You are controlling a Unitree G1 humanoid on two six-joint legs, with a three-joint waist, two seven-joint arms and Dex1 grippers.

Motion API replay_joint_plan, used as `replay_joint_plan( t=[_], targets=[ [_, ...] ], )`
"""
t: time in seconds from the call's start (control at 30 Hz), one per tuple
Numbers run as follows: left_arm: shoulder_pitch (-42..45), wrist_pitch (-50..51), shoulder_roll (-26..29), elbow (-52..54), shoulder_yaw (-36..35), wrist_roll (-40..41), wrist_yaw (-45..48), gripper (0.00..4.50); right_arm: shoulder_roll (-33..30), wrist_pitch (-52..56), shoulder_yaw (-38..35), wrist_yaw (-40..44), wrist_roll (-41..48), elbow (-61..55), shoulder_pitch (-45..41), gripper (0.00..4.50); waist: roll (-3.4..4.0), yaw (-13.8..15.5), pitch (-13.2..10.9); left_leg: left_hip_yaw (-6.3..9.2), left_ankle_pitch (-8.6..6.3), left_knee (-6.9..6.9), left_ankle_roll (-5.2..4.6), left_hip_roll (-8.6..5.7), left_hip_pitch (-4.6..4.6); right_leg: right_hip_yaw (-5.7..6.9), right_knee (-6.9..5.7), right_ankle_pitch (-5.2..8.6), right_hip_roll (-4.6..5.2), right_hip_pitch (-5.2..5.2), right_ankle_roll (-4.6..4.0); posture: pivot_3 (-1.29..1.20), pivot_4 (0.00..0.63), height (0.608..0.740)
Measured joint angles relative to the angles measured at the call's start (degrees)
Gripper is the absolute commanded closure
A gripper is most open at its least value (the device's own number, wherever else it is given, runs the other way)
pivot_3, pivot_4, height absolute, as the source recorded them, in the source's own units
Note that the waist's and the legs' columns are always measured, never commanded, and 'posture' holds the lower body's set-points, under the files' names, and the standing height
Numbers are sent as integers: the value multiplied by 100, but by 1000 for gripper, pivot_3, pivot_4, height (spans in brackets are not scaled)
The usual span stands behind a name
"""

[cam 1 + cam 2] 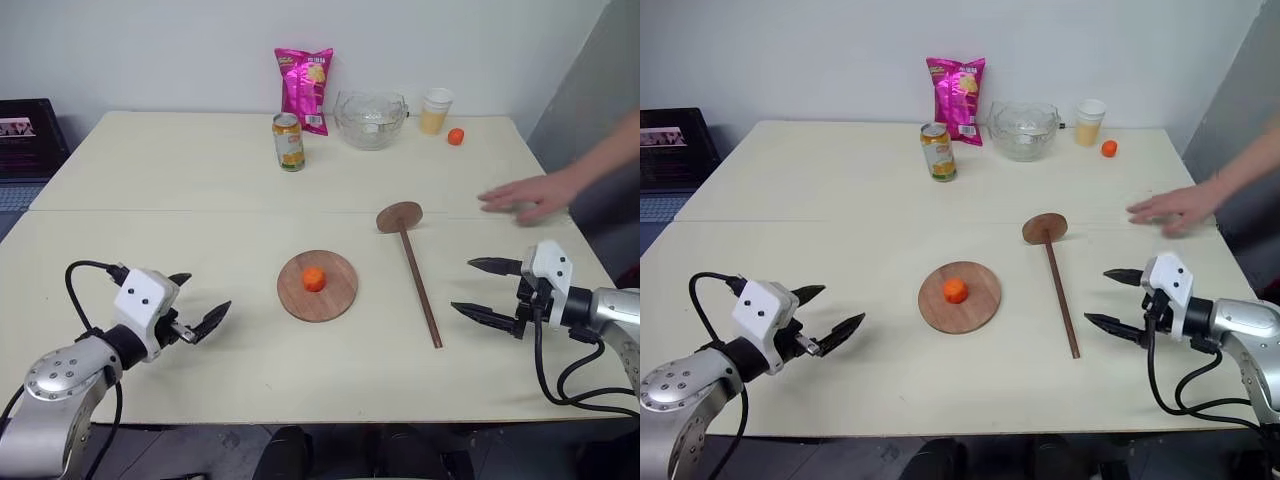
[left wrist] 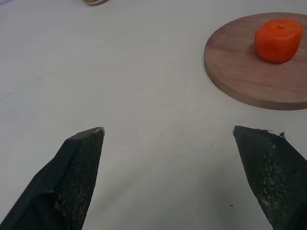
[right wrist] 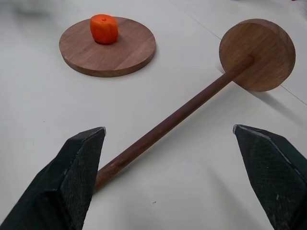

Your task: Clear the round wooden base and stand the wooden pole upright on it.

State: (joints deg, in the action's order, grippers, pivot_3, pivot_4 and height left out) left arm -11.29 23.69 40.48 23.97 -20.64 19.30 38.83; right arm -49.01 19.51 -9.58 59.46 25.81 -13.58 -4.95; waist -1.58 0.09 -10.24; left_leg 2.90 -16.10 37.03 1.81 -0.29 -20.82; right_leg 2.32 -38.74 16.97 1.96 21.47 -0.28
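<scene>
The cream table spans the scene, with the round wooden base lying flat near its centre and a small orange fruit sitting on the middle of the disc. At about three o'clock from the base, close but apart, the wooden pole lies flat on the table, its disc end toward eleven o'clock and its bare tip toward five o'clock. A person's hand reaches over the table at two o'clock, beyond the pole. Along the far edge at twelve o'clock stand a glass bowl, a pink snack bag, a drink can, a cup and a second small orange fruit. The left gripper hangs at eight o'clock from the base, jaws spread wide and empty. The right gripper sits at four o'clock, just beside the pole's tip, jaws likewise released and grasping nothing.
</scene>
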Motion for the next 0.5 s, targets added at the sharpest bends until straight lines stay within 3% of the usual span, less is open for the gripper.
replay_joint_plan(
  t=[0.5],
  targets=[
    [110, -211, 234, -243, -25, 278, 598, 0, 33, 109, -4, -212, 10, -207, 159, 13, 0, 0, -1, 0, 0, 0, 0, 0, 0, 0, 1, 0, 1, 1, 0, 0, 150, 740]
  ],
)
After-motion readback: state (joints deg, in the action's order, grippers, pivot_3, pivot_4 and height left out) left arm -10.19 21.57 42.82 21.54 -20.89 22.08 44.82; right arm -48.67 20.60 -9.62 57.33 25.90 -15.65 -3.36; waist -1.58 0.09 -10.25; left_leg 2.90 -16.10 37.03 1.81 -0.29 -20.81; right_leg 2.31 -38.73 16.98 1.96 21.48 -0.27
